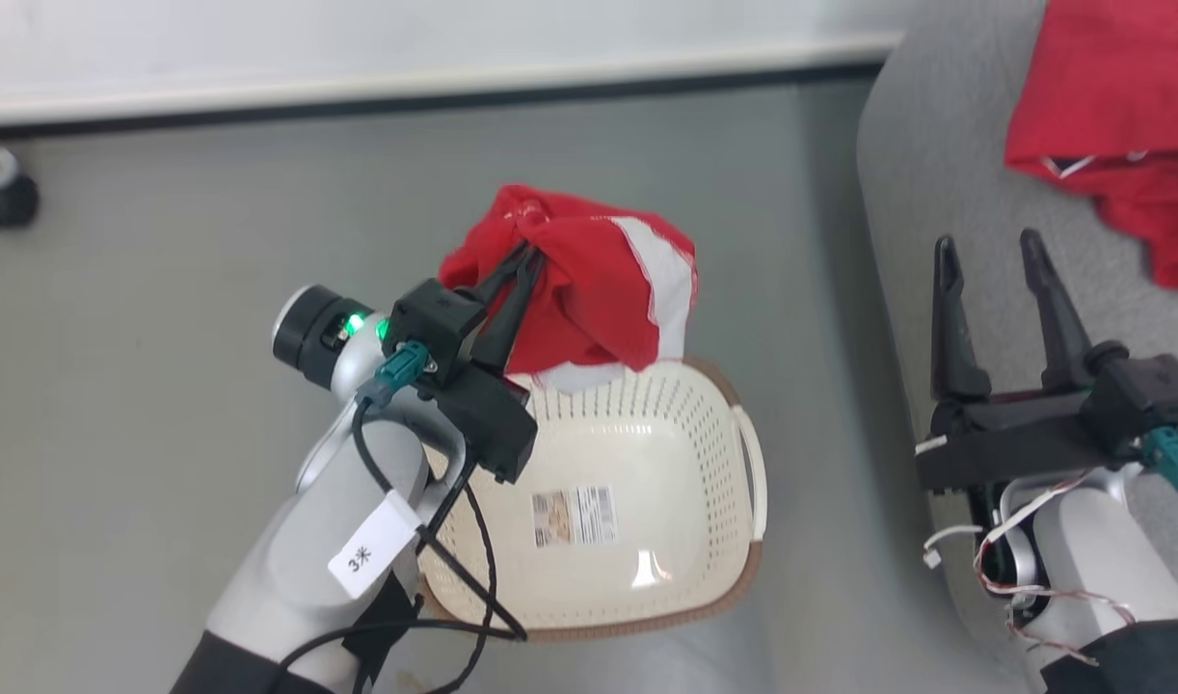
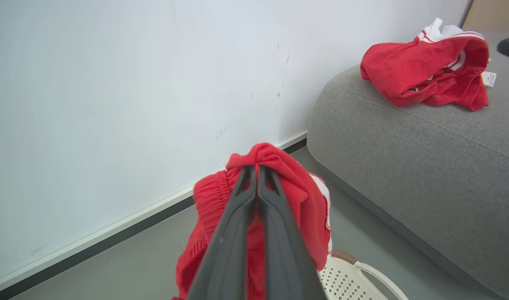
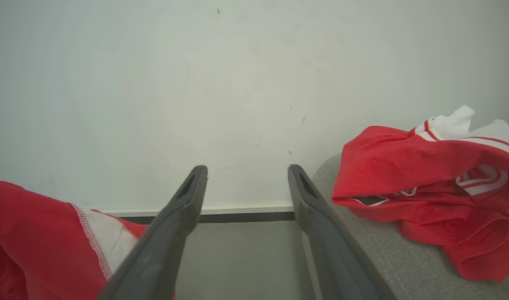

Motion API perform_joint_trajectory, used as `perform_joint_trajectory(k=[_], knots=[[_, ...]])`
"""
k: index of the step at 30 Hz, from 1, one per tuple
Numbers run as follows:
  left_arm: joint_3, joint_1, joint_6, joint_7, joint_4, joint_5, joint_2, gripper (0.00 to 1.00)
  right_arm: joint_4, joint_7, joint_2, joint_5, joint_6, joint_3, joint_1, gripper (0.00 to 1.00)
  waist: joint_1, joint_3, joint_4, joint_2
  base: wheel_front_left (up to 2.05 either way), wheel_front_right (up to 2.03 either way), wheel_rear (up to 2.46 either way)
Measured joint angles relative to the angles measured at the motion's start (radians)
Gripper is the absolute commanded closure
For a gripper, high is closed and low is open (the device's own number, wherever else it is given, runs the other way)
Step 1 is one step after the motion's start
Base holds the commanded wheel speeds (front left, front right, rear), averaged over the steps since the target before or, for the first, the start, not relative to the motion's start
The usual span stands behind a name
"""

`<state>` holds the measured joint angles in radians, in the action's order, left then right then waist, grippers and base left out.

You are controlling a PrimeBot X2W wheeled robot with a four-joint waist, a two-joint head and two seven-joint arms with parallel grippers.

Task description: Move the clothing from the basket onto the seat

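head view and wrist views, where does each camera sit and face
Head view: on the head, looking down at basket and floor; left gripper shut on a red garment, right gripper open by the seat.
Left wrist view: along its shut fingers toward wall and seat.
Right wrist view: along its open fingers toward the wall.
Both wrist views share the other garment on the seat.

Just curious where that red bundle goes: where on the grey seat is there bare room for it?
Bare fabric on the seat runs between its rounded edge beside the floor and the red garment lying there. Crowded: that garment's patch, and the seat's near end, where the open right jaws hang over it.
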<state>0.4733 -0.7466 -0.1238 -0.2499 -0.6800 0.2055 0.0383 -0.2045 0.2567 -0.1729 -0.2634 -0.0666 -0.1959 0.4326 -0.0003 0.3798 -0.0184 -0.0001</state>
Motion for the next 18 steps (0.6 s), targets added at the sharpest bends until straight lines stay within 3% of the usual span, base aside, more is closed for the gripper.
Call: perform_joint_trajectory(k=[12, 18], knots=[[0.003, 0.089, -0.001, 0.0, 0.04, 0.049, 0.001, 1.0, -0.052, 0.0, 0.015, -0.002, 0.016, -0.021, -0.084, 0.0, 0.0001, -0.182, 0.023, -0.0001, 0.0, 0.0, 0.0], [0.011, 0.119, -0.001, 0.0, 0.049, 0.061, 0.016, 1.0, -0.086, 0.0, 0.05, -0.001, 0.047, -0.081, -0.117, 0.0, 0.0001, -0.288, 0.029, 0.0, 0.0, 0.0, 0.0]])
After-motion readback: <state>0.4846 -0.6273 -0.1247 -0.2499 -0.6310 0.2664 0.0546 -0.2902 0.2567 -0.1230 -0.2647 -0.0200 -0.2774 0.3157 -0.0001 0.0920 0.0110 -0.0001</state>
